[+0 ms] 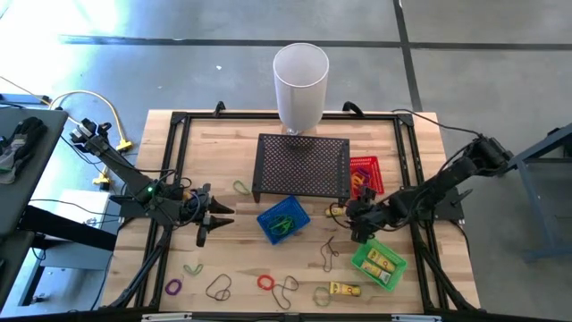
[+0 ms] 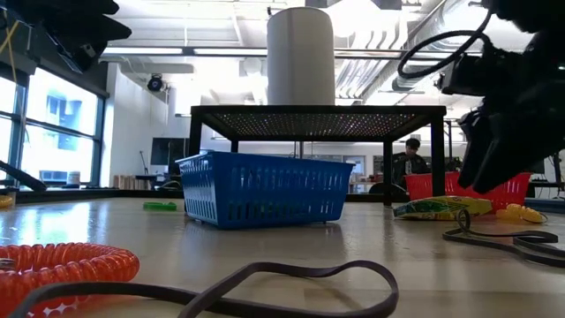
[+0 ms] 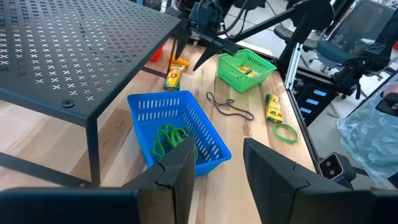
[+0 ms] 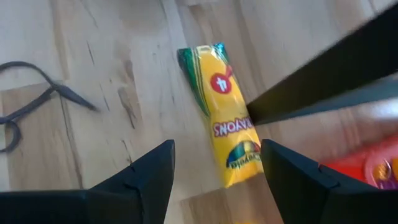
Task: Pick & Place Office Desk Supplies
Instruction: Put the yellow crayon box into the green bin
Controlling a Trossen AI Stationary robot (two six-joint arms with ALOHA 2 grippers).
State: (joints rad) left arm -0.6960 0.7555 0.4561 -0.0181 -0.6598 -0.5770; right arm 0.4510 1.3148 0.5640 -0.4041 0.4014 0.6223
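Hovering over the tabletop (image 1: 223, 268) with its two fingers spread wide and nothing between them, the right end effector (image 4: 214, 171) looks straight down on a yellow crayon packet (image 4: 225, 118). The packet is a slim yellow wrapper with green ends and printed lettering, lying flat on the wood. Its long axis runs through the gap between the fingers, one green end pointing away from them. A black leg of the mesh stand (image 1: 304, 166) crosses just beside the packet, and the red basket (image 1: 365, 172) sits close on the far side of that leg, so room is tight there. On the other side the wood is bare as far as a dark band loop (image 4: 34, 99).

The left end effector (image 1: 211, 217) waits at the left of the tabletop, its fingers partly apart and empty, facing the blue basket (image 3: 177, 130), which holds green band loops (image 3: 171, 138).

Farther out, a green basket (image 1: 379, 263) holds more yellow packets near the right front corner. Another yellow packet (image 1: 344, 289) lies flat beside it, its long axis running left to right. Loose loops in red (image 1: 265, 283), purple (image 1: 173, 287), green and dark colours are scattered along the front edge. The white cylinder (image 1: 300, 85) stands at the far edge behind the stand.
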